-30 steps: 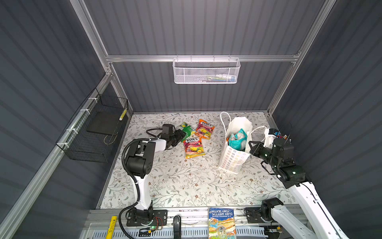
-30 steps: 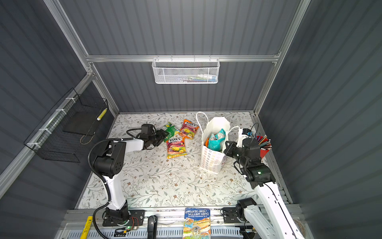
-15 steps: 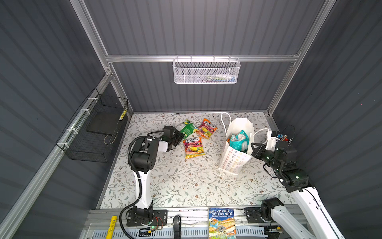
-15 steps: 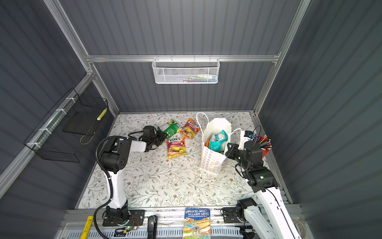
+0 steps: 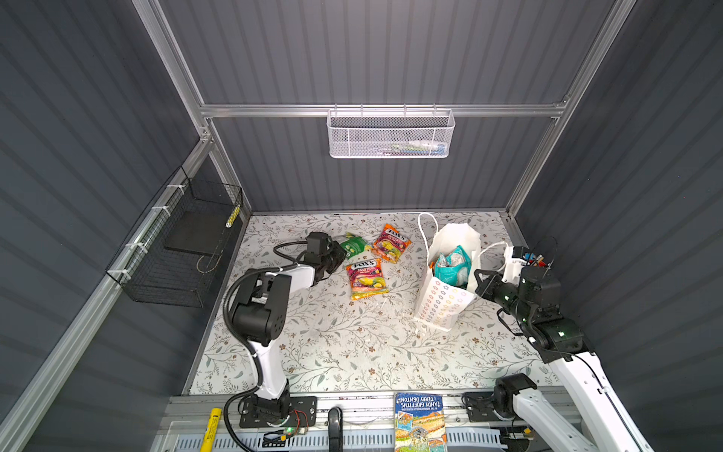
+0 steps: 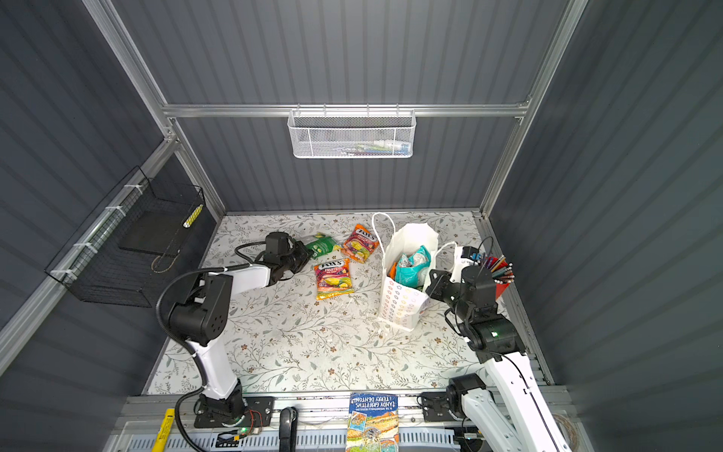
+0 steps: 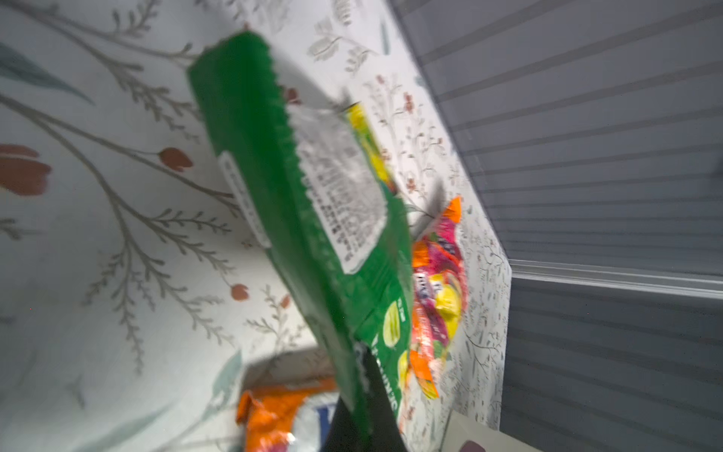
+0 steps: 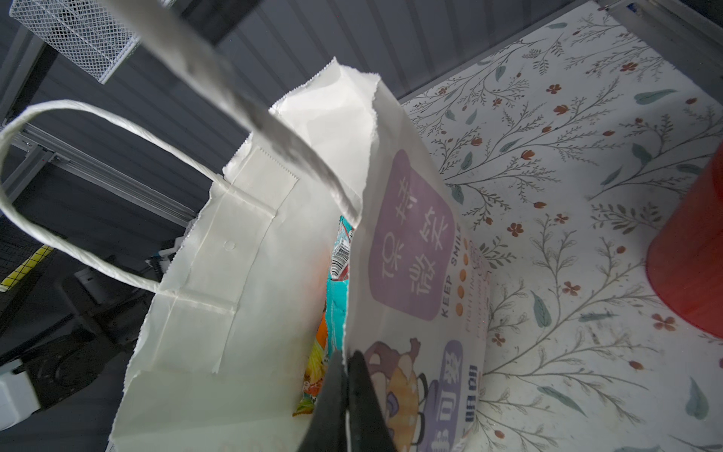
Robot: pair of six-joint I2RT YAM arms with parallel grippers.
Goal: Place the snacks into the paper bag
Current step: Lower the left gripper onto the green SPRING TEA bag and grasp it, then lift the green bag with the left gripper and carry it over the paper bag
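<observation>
Step in hand: pick-up of one snack on the left, bag steadied on the right.

Entry 1, left gripper: jaws closed on one end of the green packet, at the left of the snack cluster on the table. The packet looks tilted up off the table in the left wrist view. Blur leaves it uncertain whether any part touches the surface.

Entry 2, right gripper: jaws pinched together on the rim of the paper bag. The bag stands upright at the right of the table, mouth open upward.

Entry 3, snacks already bagged: teal-white packet uppermost, something orange beneath it, mostly hidden.

Entry 4, snacks outstanding: two orange-pink FOX'S packets lying flat. The rear packet is just beside the green packet; the front packet is nearer the table middle.

Next move, by judgement: lift the green packet clear, carry it rightward over the two flat packets, release above the bag mouth. It needs height to pass the rim and the cord handles, which stand above the opening.

Edges: back wall near behind the cluster. The red pencil cup is near the right gripper, off the carry path.

Open room: table middle and front carry nothing. The book lies on the front rail, well apart.
</observation>
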